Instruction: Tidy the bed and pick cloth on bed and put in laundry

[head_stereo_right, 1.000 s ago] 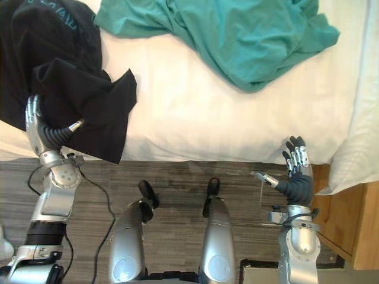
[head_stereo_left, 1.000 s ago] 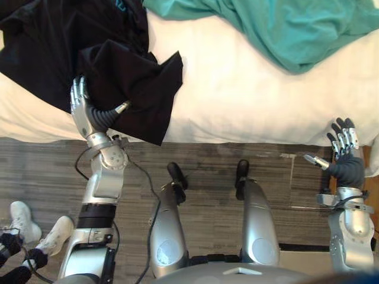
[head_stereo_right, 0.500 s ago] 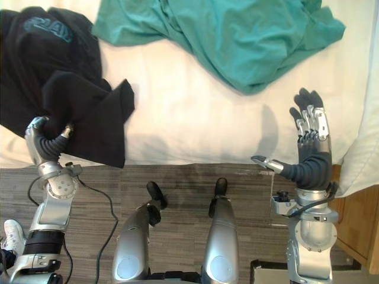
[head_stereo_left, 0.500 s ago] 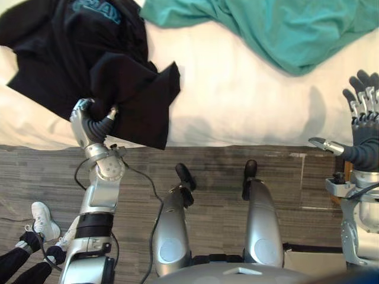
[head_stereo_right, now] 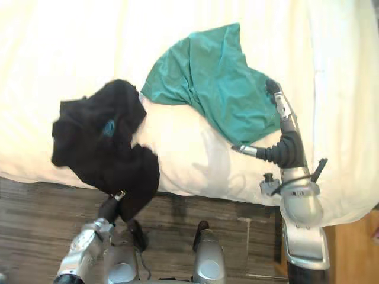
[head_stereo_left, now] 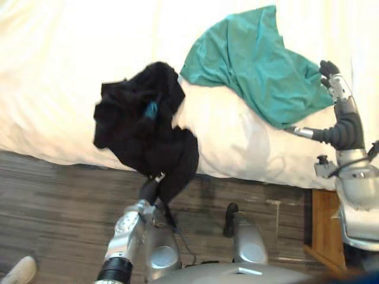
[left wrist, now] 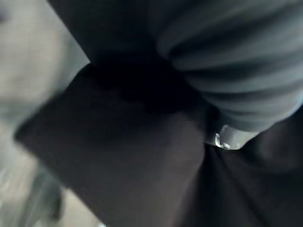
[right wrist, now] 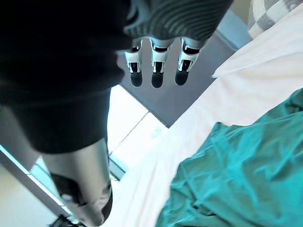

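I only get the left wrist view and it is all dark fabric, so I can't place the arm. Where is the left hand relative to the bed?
Observer: The left hand is just below the white bed's near edge, up against the part of the black garment that hangs down over it.
Operator: Is the rest of that garment on the mattress?
Observer: Yes, most of it lies bunched on top, close to the edge.
Operator: Anything else to collect?
Observer: A crumpled teal cloth lies on the bed to the black garment's right. The right hand is at its far edge with straight fingers.
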Motion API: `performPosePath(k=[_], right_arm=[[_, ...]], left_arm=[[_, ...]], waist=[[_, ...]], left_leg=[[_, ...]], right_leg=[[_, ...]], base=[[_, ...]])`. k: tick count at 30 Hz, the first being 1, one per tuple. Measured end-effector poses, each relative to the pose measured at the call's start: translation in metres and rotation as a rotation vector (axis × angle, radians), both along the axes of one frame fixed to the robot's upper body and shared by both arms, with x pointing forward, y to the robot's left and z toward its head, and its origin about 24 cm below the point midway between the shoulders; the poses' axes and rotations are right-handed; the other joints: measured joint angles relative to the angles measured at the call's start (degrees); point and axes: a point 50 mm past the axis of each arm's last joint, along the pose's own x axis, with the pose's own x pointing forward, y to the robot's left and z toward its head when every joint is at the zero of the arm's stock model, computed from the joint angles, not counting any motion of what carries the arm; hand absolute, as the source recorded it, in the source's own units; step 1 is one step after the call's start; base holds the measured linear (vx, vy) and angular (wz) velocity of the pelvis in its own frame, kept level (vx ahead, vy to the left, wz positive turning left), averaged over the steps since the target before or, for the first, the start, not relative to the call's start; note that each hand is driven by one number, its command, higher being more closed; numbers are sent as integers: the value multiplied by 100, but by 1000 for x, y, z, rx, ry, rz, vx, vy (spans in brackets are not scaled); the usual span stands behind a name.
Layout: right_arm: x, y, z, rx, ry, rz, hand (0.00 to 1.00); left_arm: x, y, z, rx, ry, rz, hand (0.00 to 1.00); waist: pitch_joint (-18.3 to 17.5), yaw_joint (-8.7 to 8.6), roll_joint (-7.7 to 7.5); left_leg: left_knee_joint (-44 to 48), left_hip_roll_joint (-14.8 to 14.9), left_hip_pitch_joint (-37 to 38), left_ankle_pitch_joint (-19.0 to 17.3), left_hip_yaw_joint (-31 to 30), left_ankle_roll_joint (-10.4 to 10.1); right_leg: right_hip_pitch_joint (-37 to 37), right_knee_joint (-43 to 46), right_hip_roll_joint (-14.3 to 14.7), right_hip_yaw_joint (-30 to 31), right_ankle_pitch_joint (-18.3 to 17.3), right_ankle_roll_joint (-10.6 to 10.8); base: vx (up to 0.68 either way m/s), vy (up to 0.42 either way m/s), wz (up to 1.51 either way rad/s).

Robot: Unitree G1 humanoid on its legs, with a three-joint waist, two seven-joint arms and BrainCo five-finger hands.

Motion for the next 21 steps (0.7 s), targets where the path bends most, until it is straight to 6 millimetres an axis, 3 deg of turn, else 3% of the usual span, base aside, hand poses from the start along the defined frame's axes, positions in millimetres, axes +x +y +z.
performPosePath(k=[1, 3, 5, 6, 9, 12, 16, 18, 21], right_arm=[[4, -2, -7, 25, 33, -22, 0], [17, -3, -25, 76, 134, -67, 0], [25, -1, -33, 90, 173, -76, 0], [34, 4, -33, 98, 183, -76, 0], [49, 5, -36, 114, 222, -96, 0], [59, -1, -47, 143, 300, -144, 0], [81, -14, -68, 89, 483, -240, 0], [92, -27, -63, 80, 512, -309, 0], [101, -41, -39, 103, 456, -390, 0]], left_arm=[[-1, 5, -2, 14, 16, 11, 100], [0, 22, -1, 58, 46, 97, 100], [-1, 36, 1, 102, 62, 167, 100], [-2, 47, 3, 141, 69, 214, 100], [4, 60, 9, 197, 70, 275, 100], [15, 64, 15, 229, 56, 283, 100], [42, 62, 25, 248, 41, 290, 100], [58, 61, 35, 251, 8, 301, 100], [73, 63, 48, 245, -31, 342, 100]], waist=[[-15, 53, -59], [97, 205, -379], [132, 297, -355], [126, 317, -437], [158, 427, -458], [203, 449, -508], [243, 442, -553], [334, 442, -524], [379, 459, -487]], left_leg=[[-3, 71, 2, -83, -26, -56], [5, 42, -49, -81, -253, -44], [0, 127, -47, -91, -442, -27], [4, 144, -50, -90, -521, -27], [2, 142, -224, -48, -646, -98], [-45, 149, -437, 79, -787, -152], [-525, 111, -773, 539, -923, -142], [-716, 13, -953, 737, -978, -89], [-876, 4, -1268, 835, -1011, -49]], right_leg=[[23, -49, 45, -46, -2, 3], [177, -202, 129, -139, 167, 1], [313, -449, 332, -112, 80, -115], [363, -698, 549, -122, 116, -188], [440, -987, 693, -302, 186, -213], [374, -1145, 762, -378, 221, -216], [-75, -1246, 847, -449, 650, -337], [-259, -1335, 810, -462, 799, -329], [-619, -1337, 810, -465, 978, -349]], base=[[52, 147, 21], [60, 106, 44], [8, -13, 40], [-24, -54, 34], [-63, -42, 17], [-96, -75, 17], [-129, -22, 11], [-140, 31, 15], [-157, 40, 6]])
